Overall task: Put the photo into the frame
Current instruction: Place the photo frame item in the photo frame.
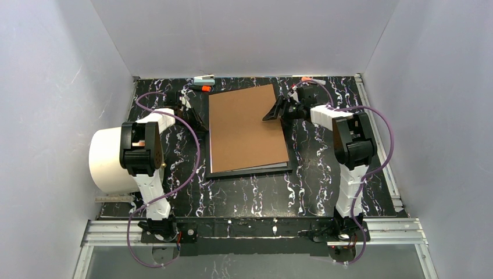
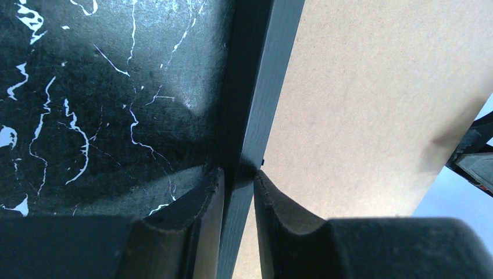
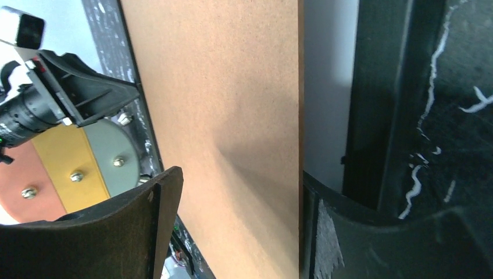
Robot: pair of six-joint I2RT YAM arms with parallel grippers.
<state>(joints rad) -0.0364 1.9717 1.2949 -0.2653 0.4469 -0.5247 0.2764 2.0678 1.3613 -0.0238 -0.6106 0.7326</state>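
Table (image 1: 250,197): matte black slab with white marble-like veining.
White roll (image 1: 107,160): smooth white cylinder on its side, at the left table edge beside my left arm (image 1: 145,151).
The frame (image 1: 250,170): thin black rectangular rail with a fine grain, lying flat mid-table.
Backing board (image 1: 247,125): plain brown, matte, rectangular. It rests over the frame, slightly skewed to it.
The photo (image 3: 322,87): only a plain white strip shows, inside the frame between the board's right edge and the frame's right rail. I cannot see the printed side.
Left arm pose: elbow raised, forearm reaching forward, wrist pitched down onto the frame's left rail.
Left gripper (image 2: 238,174): my fingers are drawn in close, one on each side of the left rail, pinching it.
Right arm (image 1: 352,145) pose: extended forward and turned inward toward the board's right edge.
Right gripper (image 3: 241,180): jaws spread wide across the board's right edge, one finger over the board and the other on the frame-rail side. It grips nothing, and I cannot tell whether it touches the board.
Orange-tipped object (image 1: 204,88): small, at the far table edge.
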